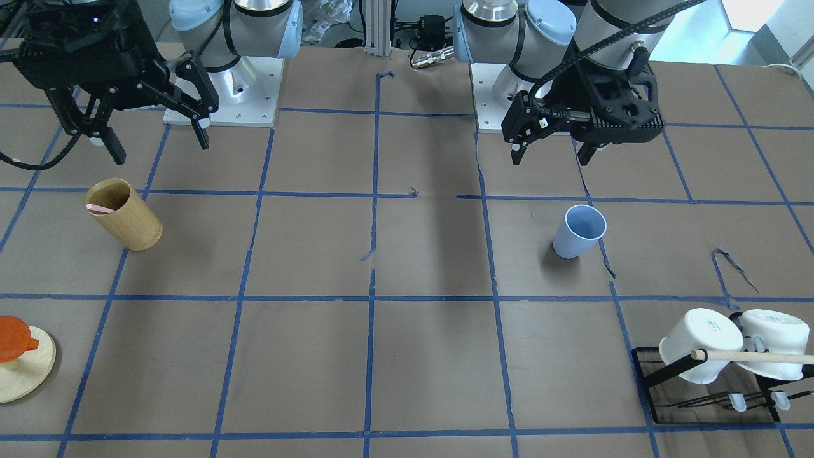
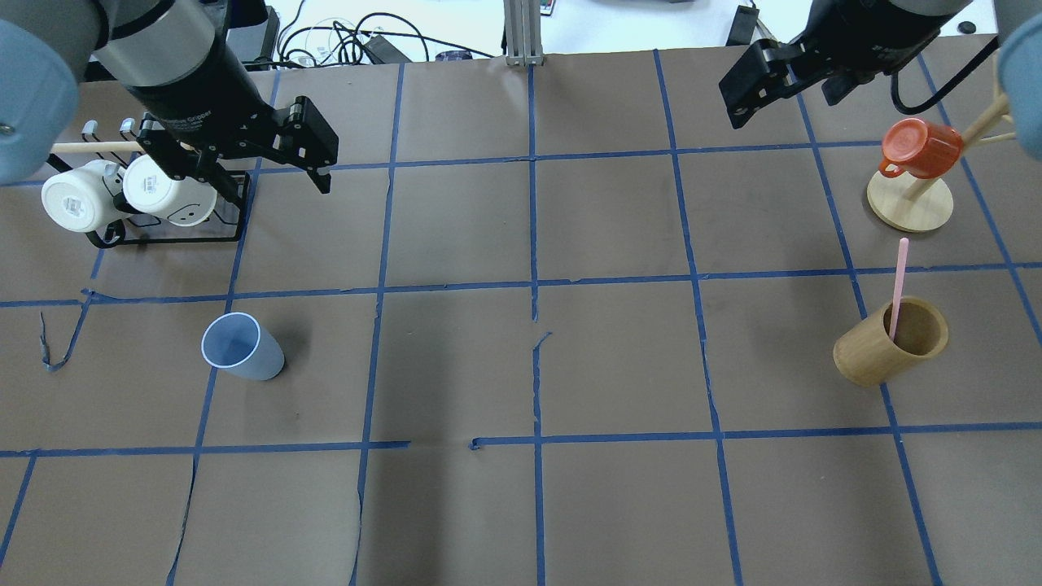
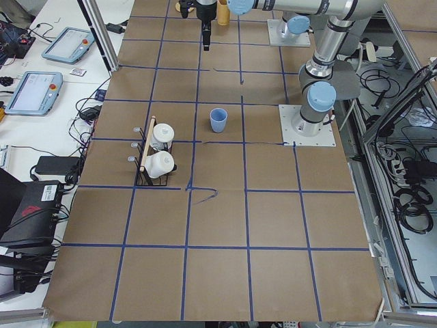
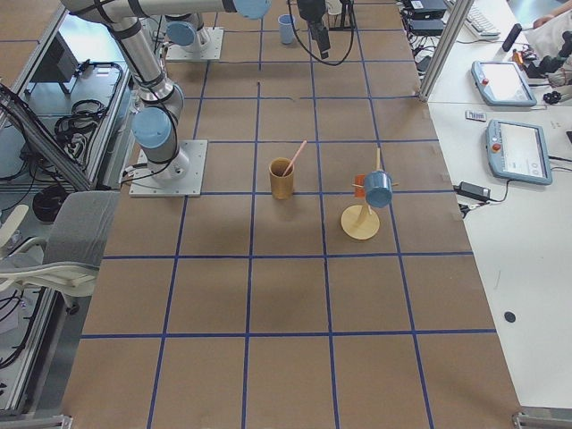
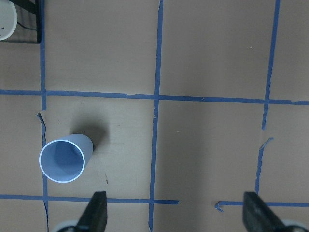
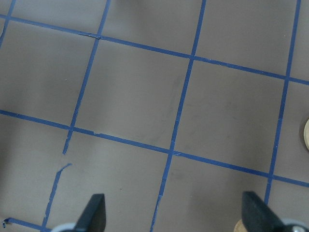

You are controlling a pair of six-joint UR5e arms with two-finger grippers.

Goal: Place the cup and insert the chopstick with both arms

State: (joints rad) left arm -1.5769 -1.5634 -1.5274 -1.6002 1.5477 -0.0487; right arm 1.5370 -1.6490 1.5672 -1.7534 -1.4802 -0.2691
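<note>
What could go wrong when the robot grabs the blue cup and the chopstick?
The blue cup stands free on a narrow base, so the open left claw might tip it. The thin chopstick leans in the wooden cup; the open right claw might miss it or tip that cup.

Blue cup (image 2: 242, 347): stands alone, bare table (image 2: 619, 358) all round, mouth open, reach free from above and every side. Rack (image 2: 179, 240) with white mugs (image 2: 77, 202): well apart, far-left of cup. Wooden holder (image 2: 891, 340): sides free; pink chopstick (image 2: 897, 286) sticks up past rim, takes part of mouth. Mug tree (image 2: 909, 203) with orange mug (image 2: 920, 146): near holder on far side, pole and pegs crowd that side. Table centre: wide open lane between cup and holder.
</note>
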